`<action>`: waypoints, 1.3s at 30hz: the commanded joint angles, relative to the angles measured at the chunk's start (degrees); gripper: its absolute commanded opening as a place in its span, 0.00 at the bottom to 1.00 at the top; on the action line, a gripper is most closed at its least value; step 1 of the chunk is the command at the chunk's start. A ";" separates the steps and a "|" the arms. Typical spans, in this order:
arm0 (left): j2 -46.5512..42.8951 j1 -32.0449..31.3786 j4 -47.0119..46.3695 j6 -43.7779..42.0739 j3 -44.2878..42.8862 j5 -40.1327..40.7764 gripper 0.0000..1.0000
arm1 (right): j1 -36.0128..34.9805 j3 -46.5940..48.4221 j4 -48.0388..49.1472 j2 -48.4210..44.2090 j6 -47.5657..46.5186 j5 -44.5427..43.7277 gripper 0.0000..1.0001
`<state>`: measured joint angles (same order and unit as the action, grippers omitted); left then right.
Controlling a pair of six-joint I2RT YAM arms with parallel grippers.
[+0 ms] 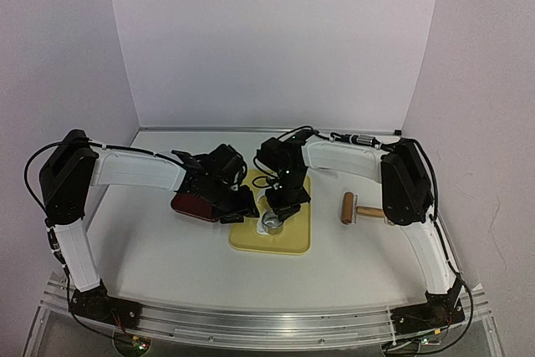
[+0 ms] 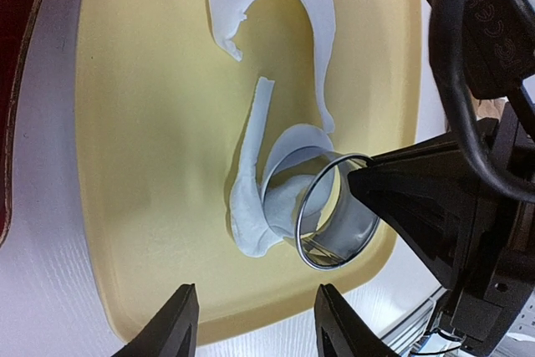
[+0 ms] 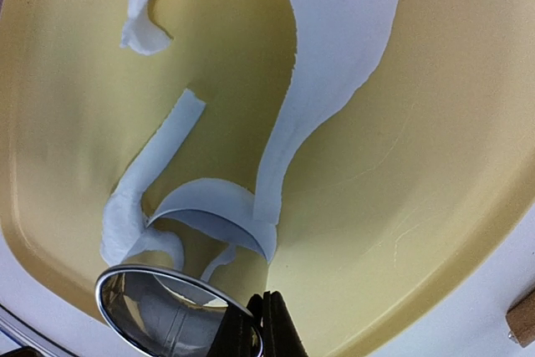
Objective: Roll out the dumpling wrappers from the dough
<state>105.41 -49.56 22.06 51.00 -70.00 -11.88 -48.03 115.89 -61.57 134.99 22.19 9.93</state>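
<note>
The dough (image 3: 334, 64) is a thin white sheet with round cut-outs, lying on the yellow board (image 3: 418, 165). One torn strip curls up at the near end (image 2: 251, 206). A shiny ring cutter (image 2: 334, 211) is tilted on its side over that curled end, with white dough showing through it. My right gripper (image 3: 263, 328) is shut on the cutter's rim (image 3: 167, 307). My left gripper (image 2: 255, 328) hovers open just short of the board's near edge, with nothing between its fingers. No dumpling wrappers are in view.
A dark red dish (image 1: 194, 205) lies left of the board, partly under my left arm. A wooden rolling pin (image 1: 355, 209) rests on the white table to the right of the board. Both arms crowd over the board (image 1: 292, 240).
</note>
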 commanded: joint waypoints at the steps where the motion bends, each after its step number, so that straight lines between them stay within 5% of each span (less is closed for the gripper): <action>1: 0.77 -0.18 0.24 -0.59 -1.26 -0.65 0.49 | 0.24 2.14 -1.09 1.82 1.73 -0.52 0.01; 39: 4.50 -0.01 1.80 -3.41 -3.46 -3.00 0.49 | 2.24 3.78 -1.26 4.47 4.17 0.37 0.00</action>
<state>108.31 -49.56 22.67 49.12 -70.22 -13.98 -46.02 119.72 -62.19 137.69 25.80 12.03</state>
